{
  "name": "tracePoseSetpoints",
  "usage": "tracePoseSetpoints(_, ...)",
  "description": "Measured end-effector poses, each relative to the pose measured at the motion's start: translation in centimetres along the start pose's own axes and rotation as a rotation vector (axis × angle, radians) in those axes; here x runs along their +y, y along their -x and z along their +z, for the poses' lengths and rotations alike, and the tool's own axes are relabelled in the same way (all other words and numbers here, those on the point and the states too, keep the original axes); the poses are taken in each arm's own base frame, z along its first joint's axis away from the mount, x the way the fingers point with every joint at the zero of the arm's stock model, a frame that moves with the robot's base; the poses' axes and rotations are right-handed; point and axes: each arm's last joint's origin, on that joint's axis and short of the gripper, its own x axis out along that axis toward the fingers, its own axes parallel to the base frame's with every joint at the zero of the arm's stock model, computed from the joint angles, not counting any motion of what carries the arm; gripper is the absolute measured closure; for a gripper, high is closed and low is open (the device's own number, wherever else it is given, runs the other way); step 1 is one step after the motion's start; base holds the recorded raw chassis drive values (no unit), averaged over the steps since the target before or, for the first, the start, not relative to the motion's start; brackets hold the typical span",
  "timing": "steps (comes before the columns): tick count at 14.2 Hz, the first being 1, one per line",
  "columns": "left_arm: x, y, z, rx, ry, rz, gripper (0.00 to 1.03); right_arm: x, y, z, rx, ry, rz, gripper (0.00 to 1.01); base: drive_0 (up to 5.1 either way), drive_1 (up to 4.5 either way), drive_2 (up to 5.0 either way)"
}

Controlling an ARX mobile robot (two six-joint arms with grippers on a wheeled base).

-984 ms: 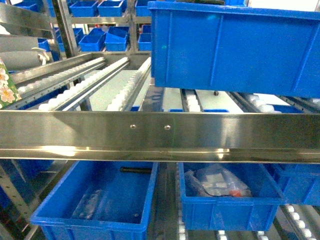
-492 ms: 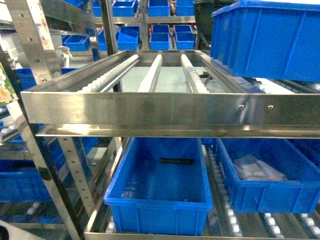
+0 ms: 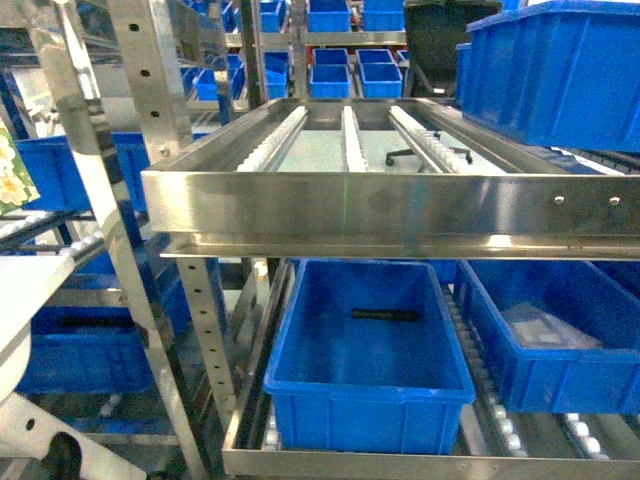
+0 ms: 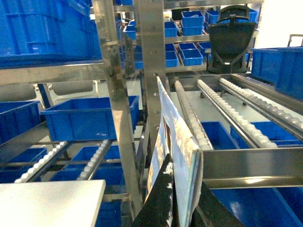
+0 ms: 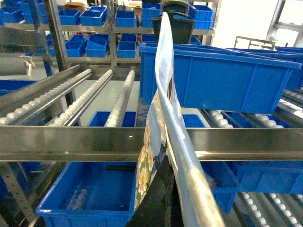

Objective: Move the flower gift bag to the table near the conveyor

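Each wrist view shows a flower gift bag [image 4: 173,156] edge-on, clamped in a shut hand [image 4: 166,198]. The white surface [image 4: 47,203] lies at 8 o'clock beside the conveyor [image 4: 189,113]; setting down remains.

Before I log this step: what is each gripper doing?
Left gripper: shut on the flower gift bag.
Right gripper: shut on a second flower gift bag.
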Motion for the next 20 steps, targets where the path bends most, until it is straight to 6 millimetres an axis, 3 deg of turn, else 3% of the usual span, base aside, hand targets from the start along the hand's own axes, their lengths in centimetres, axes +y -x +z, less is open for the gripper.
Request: tracePoseSetpoints(20, -0.01, -0.03, -0.07, 0.004, -0.001, 0.0, 1.01, 0.0, -0.02, -0.05, 0.004, -0.001, 0.0, 0.99, -4.6, 0.71, 3.9)
